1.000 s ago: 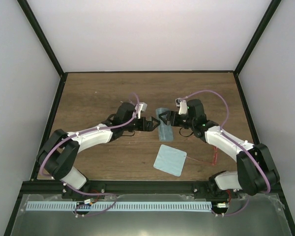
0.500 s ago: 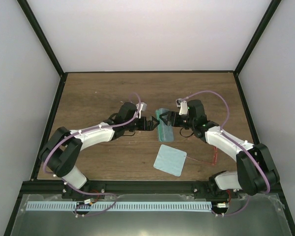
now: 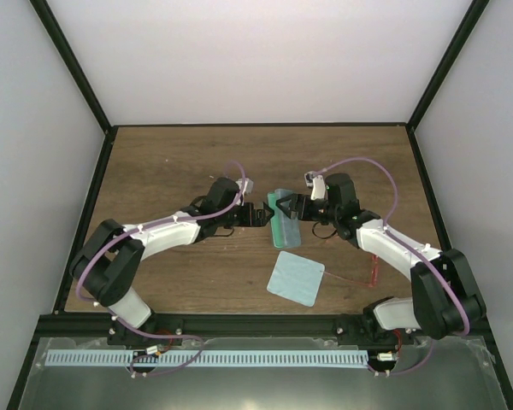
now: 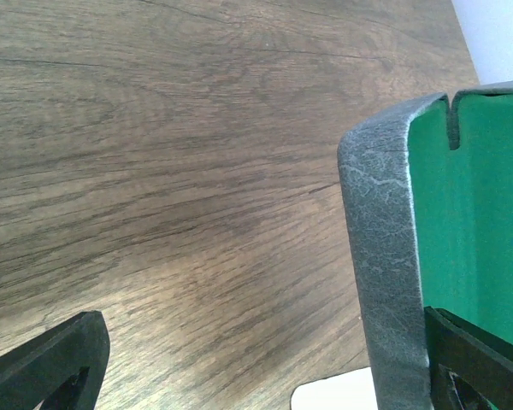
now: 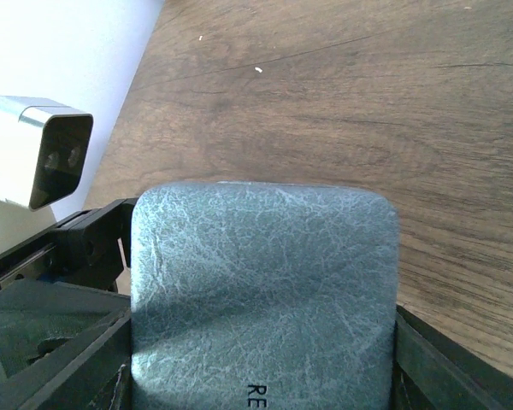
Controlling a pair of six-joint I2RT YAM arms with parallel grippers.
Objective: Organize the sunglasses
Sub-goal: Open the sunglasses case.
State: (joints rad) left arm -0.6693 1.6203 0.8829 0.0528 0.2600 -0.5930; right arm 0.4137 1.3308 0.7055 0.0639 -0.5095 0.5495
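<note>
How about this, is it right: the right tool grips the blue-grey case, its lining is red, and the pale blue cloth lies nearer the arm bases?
Not quite: the case has a green lining, not red, as the left wrist view shows. Otherwise yes: the right tool grips it, and the cloth lies nearer the bases.

Central case (image 3: 284, 219), cloth (image 3: 296, 278) just before it, sunglasses (image 3: 374, 270) right of cloth

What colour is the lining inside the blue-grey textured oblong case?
Bright green lining inside the case; best seen in left wrist view.
</note>
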